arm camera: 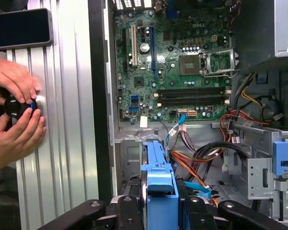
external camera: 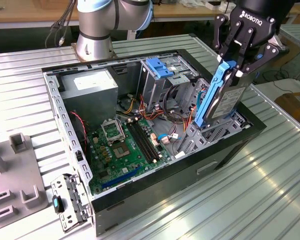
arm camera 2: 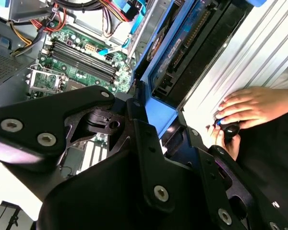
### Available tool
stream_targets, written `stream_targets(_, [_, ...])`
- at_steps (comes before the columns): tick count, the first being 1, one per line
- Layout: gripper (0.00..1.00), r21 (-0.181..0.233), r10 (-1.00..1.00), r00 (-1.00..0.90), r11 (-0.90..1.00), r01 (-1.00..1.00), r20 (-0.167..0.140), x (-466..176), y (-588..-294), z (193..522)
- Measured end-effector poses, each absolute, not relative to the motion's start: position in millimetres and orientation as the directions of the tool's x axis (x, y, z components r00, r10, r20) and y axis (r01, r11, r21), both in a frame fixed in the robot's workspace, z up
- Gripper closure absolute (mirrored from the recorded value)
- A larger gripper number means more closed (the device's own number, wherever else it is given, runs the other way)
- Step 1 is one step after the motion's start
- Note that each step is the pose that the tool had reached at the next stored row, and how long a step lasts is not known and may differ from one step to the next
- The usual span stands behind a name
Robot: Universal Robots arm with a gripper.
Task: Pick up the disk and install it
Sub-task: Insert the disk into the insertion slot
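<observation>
Gripper (external camera: pixel 236 70) is clamped on the disk (external camera: pixel 226 102) near its upper end, fingers pressed in from two sides, blue frame edge toward the cam in the exterior view. Disk hangs directly under the gripper. Its long axis is steep and roughly in line w/ the fingers, top leaning a bit to the exterior view's right. Lower end sits at the mouth of the metal drive cage (external camera: pixel 202 135), at the end of the case (external camera: pixel 155 187) on the exterior view's right. Most of the disk is above the case rim, so I'd call it barely entered, not seated. Can't tell if the frame is on the cage rails. First wrist view looks down the disk's length, same story: frame centred between the fingers, cage right below. Further out inside the case: orange and blue cables (external camera: pixel 162 117) just beside the cage, the board (external camera: pixel 125 150) mid-case, and a lighter blue bracket (external camera: pixel 159 67) on another bay near the far wall. Case lies open side up on the ribbed table (external camera: pixel 250 195). At the table edge in the first wrist view, a person's hand (arm camera: pixel 17 136) grips a black knob (arm camera: pixel 15 106), well apart from the disk.
</observation>
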State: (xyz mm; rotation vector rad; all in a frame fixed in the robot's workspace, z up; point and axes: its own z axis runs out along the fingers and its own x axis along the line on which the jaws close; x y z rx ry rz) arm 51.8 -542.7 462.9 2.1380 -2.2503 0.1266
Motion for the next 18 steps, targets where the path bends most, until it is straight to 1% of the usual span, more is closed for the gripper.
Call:
stream_targets(5, [0.63, -0.032, -0.995, -0.051, 0.049, -0.998, 0.081, 52.0, -544.0, 459.1])
stream_targets(8, [0.63, -0.031, -0.996, -0.051, 0.049, -0.998, 0.068, 52.0, -543.9, 458.9])
stream_targets(18, [0.63, -0.03, -0.996, -0.051, 0.049, -0.998, 0.067, 56.7, -544.0, 456.6])
